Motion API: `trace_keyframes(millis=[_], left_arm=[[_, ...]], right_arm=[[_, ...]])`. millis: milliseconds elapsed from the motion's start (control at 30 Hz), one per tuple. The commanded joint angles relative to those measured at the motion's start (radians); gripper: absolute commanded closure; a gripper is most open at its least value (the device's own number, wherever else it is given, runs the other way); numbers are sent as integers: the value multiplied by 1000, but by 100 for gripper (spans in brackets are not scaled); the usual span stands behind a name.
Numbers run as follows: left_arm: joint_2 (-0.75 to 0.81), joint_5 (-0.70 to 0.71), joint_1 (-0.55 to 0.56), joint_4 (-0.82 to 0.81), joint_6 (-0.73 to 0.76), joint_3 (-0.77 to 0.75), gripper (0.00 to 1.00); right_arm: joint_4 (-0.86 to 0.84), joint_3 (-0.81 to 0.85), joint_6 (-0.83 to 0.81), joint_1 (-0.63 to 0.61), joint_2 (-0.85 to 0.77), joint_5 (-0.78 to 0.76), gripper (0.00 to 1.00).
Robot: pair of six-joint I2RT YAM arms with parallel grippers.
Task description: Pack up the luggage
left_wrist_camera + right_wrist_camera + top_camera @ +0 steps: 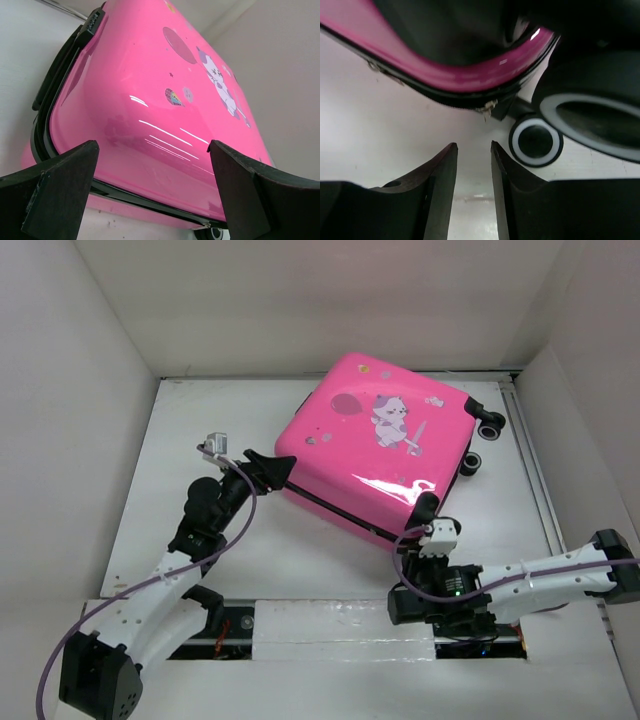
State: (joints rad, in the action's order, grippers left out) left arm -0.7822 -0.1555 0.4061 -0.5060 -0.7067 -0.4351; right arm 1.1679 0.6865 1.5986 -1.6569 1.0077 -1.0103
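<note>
The small hot-pink, glossy hard-shell suitcase (385, 445) is lying flat, lid down, at the upper centre of the top view on the matte white table (200, 420). The left gripper (270, 470) is spreading wide at its left corner, probably bracing it. The right gripper (472, 147), narrowed to a slit and holding nothing, is pointing at the small metal zipper pull (486, 107) beside a black, white-rimmed wheel (536, 142), likely for zipping.

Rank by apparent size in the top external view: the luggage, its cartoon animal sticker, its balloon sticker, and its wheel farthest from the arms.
1. luggage
2. cartoon animal sticker
3. balloon sticker and farthest wheel: they look about alike, so they are left unranked.
</note>
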Motion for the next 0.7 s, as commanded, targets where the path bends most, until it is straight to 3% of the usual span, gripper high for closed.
trace_keyframes(millis=[0,200,367,667], left_arm=[[4,-35,2,-52,16,-17,11],[-14,-44,2,-63,16,-8,11],[-14,-44,2,-63,16,-8,12],[6,-62,2,-74,-2,1,13]], right_arm=[[44,13,90,-6,-4,-166,61],[32,-7,73,-6,-4,-273,55],[32,-7,73,46,-4,-272,54],[-28,-30,73,117,6,-243,64]])
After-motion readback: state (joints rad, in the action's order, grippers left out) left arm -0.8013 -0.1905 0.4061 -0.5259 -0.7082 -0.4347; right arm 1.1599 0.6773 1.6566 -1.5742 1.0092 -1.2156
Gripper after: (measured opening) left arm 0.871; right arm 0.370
